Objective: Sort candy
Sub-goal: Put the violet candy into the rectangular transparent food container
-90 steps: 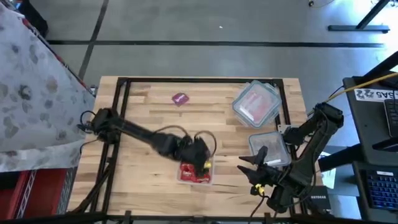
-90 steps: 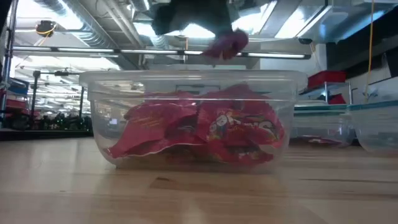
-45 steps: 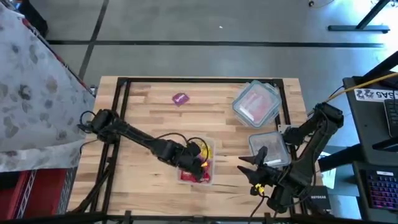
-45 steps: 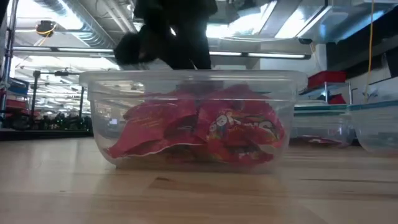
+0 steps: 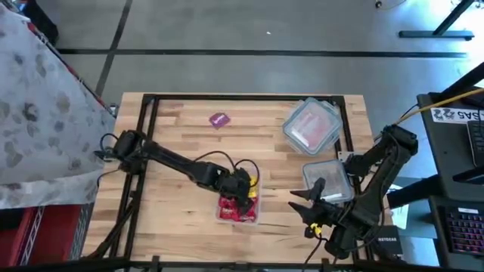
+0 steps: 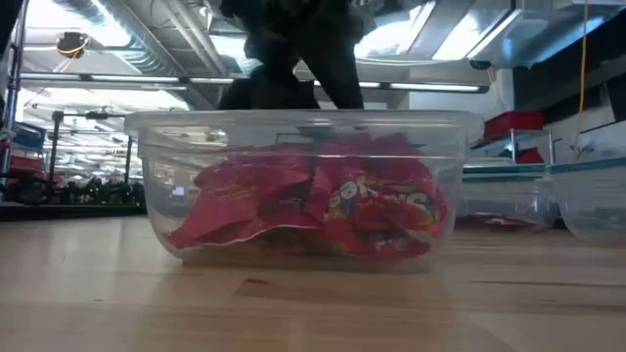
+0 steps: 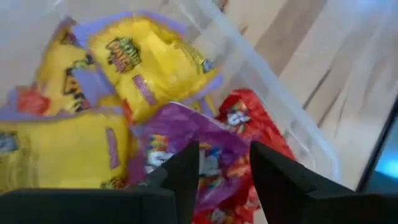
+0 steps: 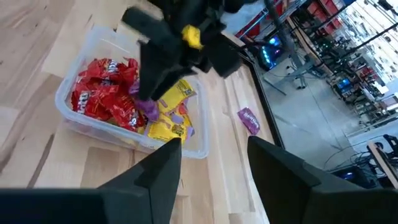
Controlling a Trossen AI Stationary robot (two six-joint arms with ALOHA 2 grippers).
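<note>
Two dark, near-black six-joint arms make up the robot, each built of slim matte links joined by thicker rounded housings. Black cables loop loosely along the left arm (image 5: 170,160), arching above its wrist. The left end effector (image 5: 243,190) carries a small yellow marking near its tip, and a like yellow patch shows at the right end effector (image 5: 311,202). The right arm (image 5: 378,170) is bulkier at its joints, and its two fingers (image 8: 163,169) are broad, flat and black.
</note>
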